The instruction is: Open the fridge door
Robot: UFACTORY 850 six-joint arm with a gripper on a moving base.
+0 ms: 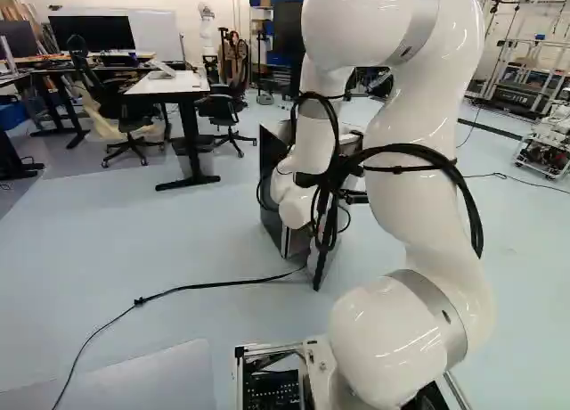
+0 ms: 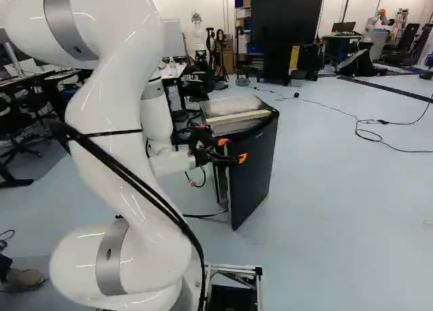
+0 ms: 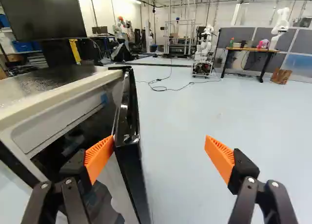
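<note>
The gripper is wide open, with nothing held between two pads. In the wrist view, one orange pad rests against the inner side of the fridge door, close under the door's top edge and by its free corner. The other orange pad stands well out on the door's outer side, touching nothing, with the floor visible beyond it. The door passes between the fingers, close to the first and well apart from the second.

The door is ajar. Its free edge is on the side nearest the gripper, and a gap shows there between the door and the pale front frame of the fridge; toward the far corner of the frame the gap narrows. Part of the dark inside shows through it. The fridge stands upright on the floor, near the middle of the right base view, and is partly hidden behind the arm in the left base view.

A black cable runs along the floor toward the fridge's foot. Farther back are a white-topped desk and a large dark screen.
</note>
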